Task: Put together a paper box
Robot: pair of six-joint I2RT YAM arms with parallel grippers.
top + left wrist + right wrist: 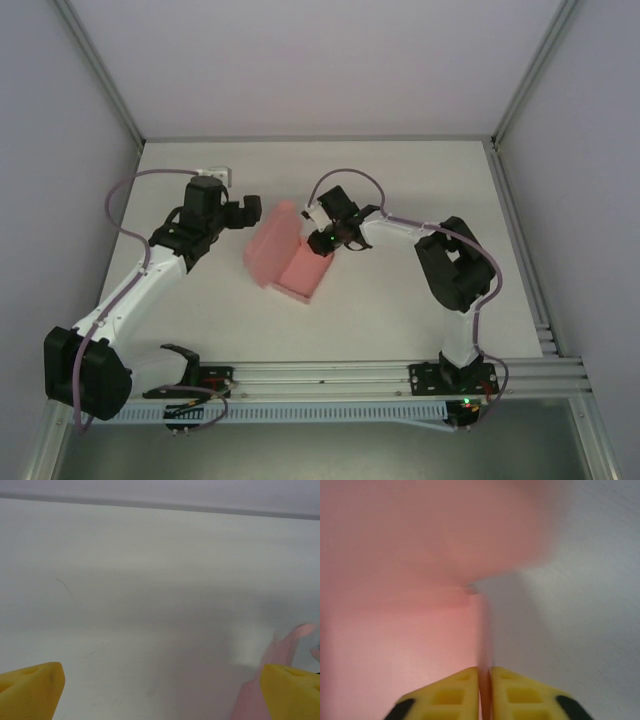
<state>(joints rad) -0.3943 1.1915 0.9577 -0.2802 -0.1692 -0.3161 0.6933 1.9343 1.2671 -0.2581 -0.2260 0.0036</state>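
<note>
While beside the paper box, left gripper open above the table.

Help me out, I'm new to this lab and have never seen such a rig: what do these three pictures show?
These are two robot arms bolted to a white table. The overhead picture looks down from behind them; the other two come from cameras on each wrist, whose yellow blocks are the fingers. On the table lies a pink paper box, partly folded, one panel raised. The right gripper is shut on a thin wall of it. The left gripper is open, with pink card beside one finger.
</note>
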